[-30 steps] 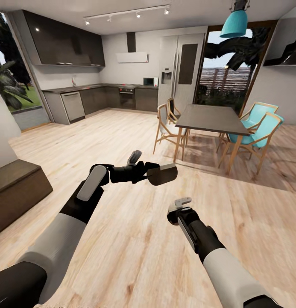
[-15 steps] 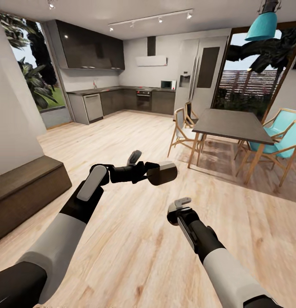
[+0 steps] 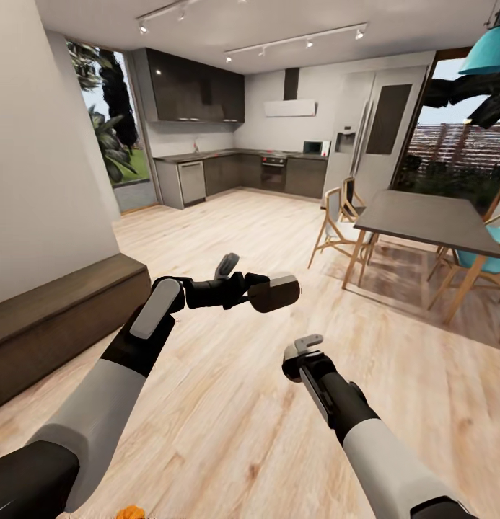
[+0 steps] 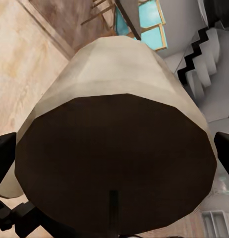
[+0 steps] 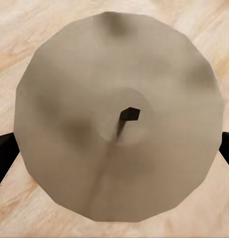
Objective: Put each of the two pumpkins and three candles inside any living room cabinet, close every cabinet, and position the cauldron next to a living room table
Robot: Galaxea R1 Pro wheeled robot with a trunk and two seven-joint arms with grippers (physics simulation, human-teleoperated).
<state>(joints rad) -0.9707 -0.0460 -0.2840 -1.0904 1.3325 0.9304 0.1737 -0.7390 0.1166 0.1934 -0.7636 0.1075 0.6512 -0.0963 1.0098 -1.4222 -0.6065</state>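
Note:
My left gripper (image 3: 258, 288) is shut on a cream candle (image 3: 276, 293) held on its side above the plank floor. The left wrist view looks at this candle's dark flat end (image 4: 114, 163), with black fingertips (image 4: 3, 159) at either side. My right gripper (image 3: 301, 355) points down at the floor and is shut on a second candle (image 5: 119, 119), seen top-on with its wick in the right wrist view. The low dark brown cabinet (image 3: 62, 317) runs along the wall to my left, its fronts shut. A scrap of orange (image 3: 134, 512) shows at the head view's lower edge.
A grey dining table (image 3: 430, 220) with wooden and teal chairs (image 3: 336, 223) stands at the right. The grey kitchen (image 3: 242, 169) lies at the far end. A white wall (image 3: 40, 166) rises behind the cabinet. Open plank floor (image 3: 228, 223) stretches ahead.
The camera has turned left, so the room has slid right and more of the cabinet and wall shows. Both arms keep their pose and their candles.

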